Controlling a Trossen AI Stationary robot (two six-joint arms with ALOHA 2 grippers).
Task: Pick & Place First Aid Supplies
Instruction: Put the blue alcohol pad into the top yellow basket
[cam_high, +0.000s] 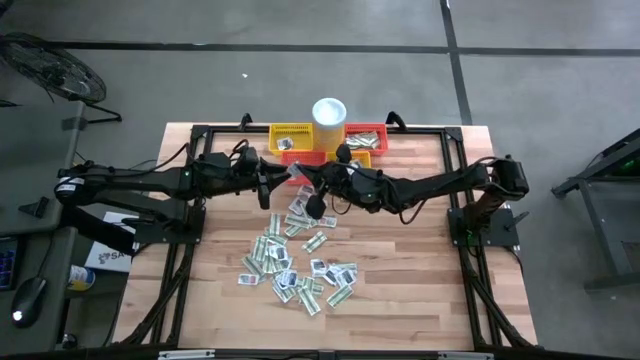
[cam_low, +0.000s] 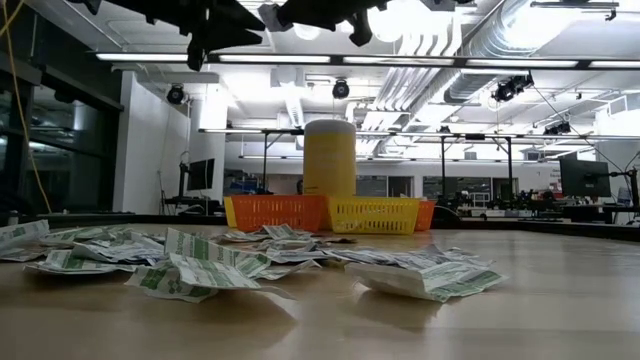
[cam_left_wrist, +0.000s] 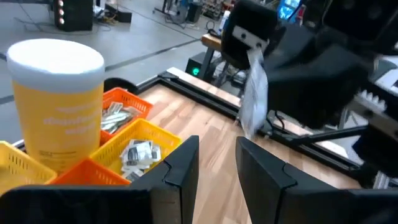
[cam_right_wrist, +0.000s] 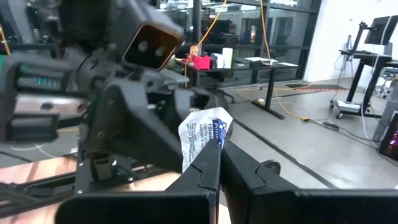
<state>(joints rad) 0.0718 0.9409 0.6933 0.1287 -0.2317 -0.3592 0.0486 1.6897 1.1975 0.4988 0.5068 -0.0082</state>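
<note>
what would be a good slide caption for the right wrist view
Right gripper shut on a white sachet, held up facing the left arm close ahead.

The baskets (cam_high: 300, 140) sit in two rows at the table's (cam_high: 440, 290) upper edge, the cup (cam_high: 329, 112) among them. The sachets (cam_high: 295, 265) lie scattered below, toward the frame's lower centre. Both grippers meet over the baskets, left gripper (cam_high: 276, 182) beside right gripper (cam_high: 312, 190).

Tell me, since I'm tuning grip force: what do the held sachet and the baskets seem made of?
Sachet in the right end effector: apparently thin paper or foil laminate, matte, creased and crumpled. Baskets: probably moulded plastic, with glossy yellow and orange mesh walls.
</note>
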